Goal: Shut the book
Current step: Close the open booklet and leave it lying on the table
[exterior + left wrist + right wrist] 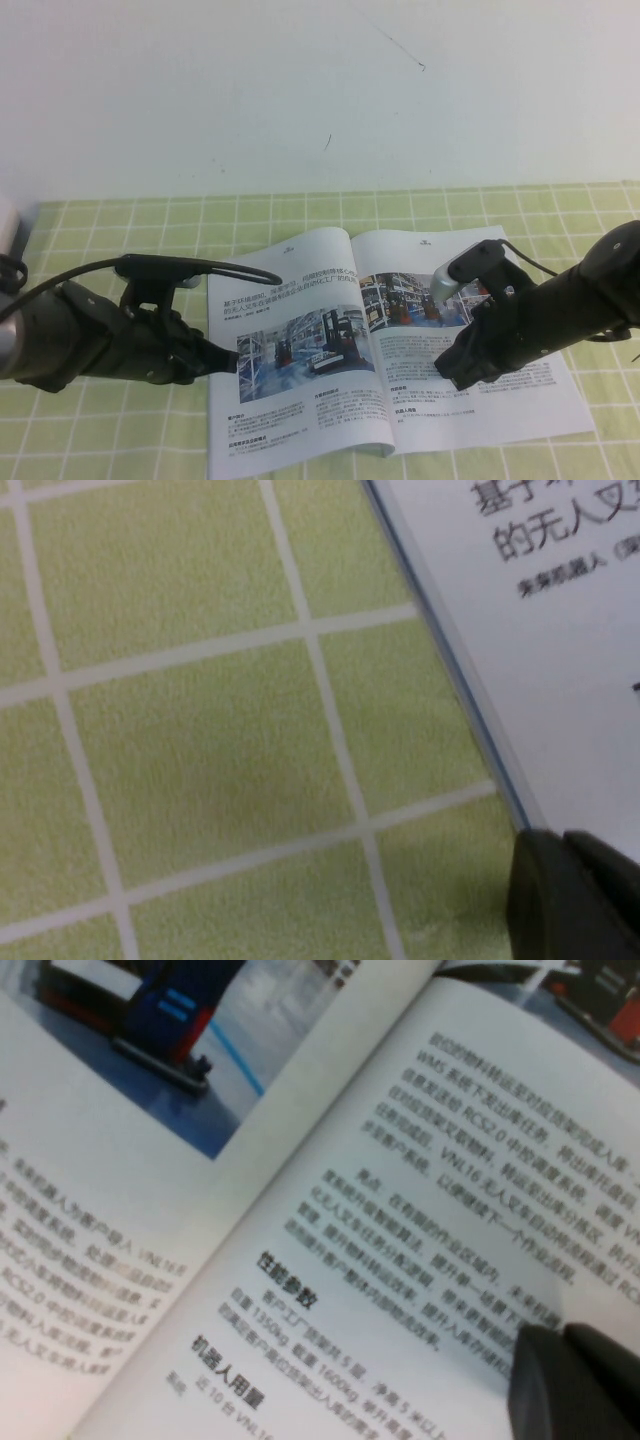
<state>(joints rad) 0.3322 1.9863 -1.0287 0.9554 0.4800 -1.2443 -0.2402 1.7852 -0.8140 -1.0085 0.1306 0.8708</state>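
**Book lies wide open, left gripper at its outer edge**

The left gripper (222,360) sits low over the table, its tip at the outer edge of the left page (290,330). The left wrist view shows that dark tip right at the page's border, with green cloth on the other side. How far it is open cannot be told, and nothing shows it having hold of the paper. The right gripper (455,368) hangs close over the right page (530,410), above a block of printed text not far from the fold. Its opening cannot be told either, and no grasp shows.

The book (385,300) lies flat on the table, on the robot's side of it. Both pages face up and the fold runs between the two grippers. As I judge it, none of the closing is done: no page is lifted, and the whole turn of one half onto the other is left. The left gripper looks placed to get under its half.

Around the book there is only the green checked tablecloth (120,230) and the pale wall (300,90) behind. The one thing in the way is the right arm (560,300), which stretches across the right page. If the left half swings over, it would likely meet that arm unless the arm clears off first.
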